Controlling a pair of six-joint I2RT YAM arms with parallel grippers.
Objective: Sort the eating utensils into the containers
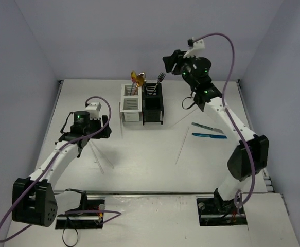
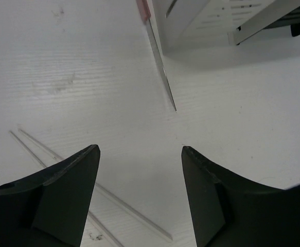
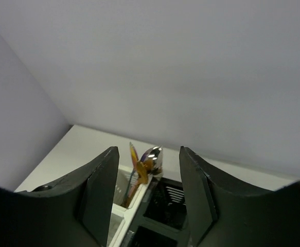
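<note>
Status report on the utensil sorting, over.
Left gripper open, empty, low over clear sticks. Right gripper open, empty, raised near the caddies. Blue knife and sticks not yet sorted. Nothing blocking.

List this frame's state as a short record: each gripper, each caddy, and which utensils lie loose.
Left gripper: open, empty, low over the table
Right gripper: open, empty, raised in the air near the black caddy
White caddy: gold utensils standing in it
Black caddy: fork standing in it
Loose on the table: teal knife, clear sticks, pink-handled knife
</note>
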